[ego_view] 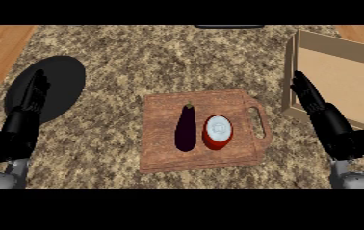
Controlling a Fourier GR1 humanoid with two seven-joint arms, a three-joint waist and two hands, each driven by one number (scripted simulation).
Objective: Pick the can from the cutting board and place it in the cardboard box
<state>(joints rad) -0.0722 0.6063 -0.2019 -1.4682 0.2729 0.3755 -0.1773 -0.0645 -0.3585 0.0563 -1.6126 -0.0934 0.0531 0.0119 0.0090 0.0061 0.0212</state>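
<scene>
Granite-patterned countertop (142,56) lies under my two hands. On it sits a brown wooden cutting board with a handle slot (160,147), and the red can with a white lid (217,132) stands on the board's right half, just beside a dark purple eggplant (186,128). My left hand (28,104) rests with fingers straight over a black round plate (68,77). My right hand (313,101), fingers straight and empty, shows at the near edge of the open cardboard box (334,48).
</scene>
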